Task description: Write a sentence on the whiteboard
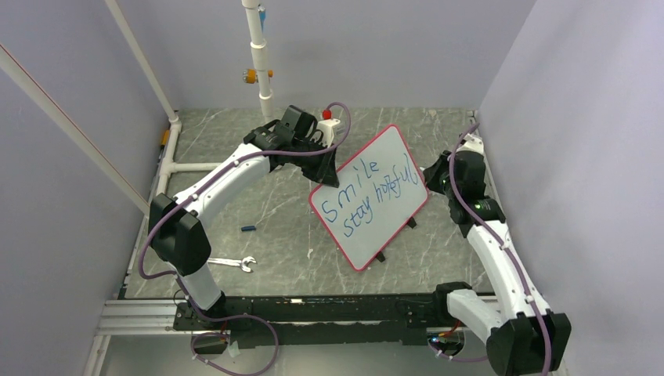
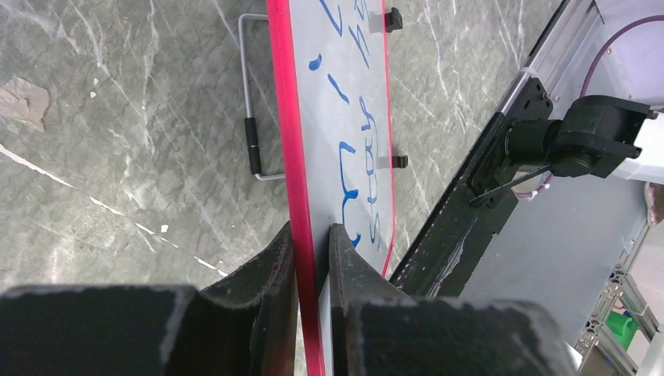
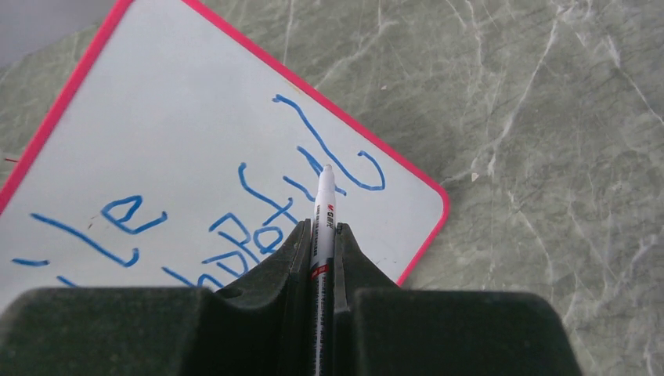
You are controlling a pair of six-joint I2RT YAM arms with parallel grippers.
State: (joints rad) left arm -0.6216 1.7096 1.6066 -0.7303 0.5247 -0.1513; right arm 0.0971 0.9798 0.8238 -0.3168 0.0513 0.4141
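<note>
The whiteboard [image 1: 377, 235], white with a thin red rim, stands tilted at mid table. The sentence [image 1: 368, 192], in blue handwriting, reads "Smile stay hopeful" in two lines. My left gripper [image 1: 327, 171] is shut on the board's upper left rim; in the left wrist view the jaws [image 2: 312, 231] pinch the red rim [image 2: 286, 117] edge-on. My right gripper [image 1: 433, 177] is at the board's right corner, shut on a white marker [image 3: 323, 207]. The marker's tip sits over the last letters of the sentence [image 3: 313, 157]; I cannot tell whether it touches the whiteboard [image 3: 172, 117].
A wrench [image 1: 232, 263] and a small blue cap [image 1: 248, 229] lie on the marble table at front left. A white pipe [image 1: 258, 55] rises at the back. A wire stand [image 2: 250, 117] sits behind the board. A black rail [image 1: 313, 309] runs along the near edge.
</note>
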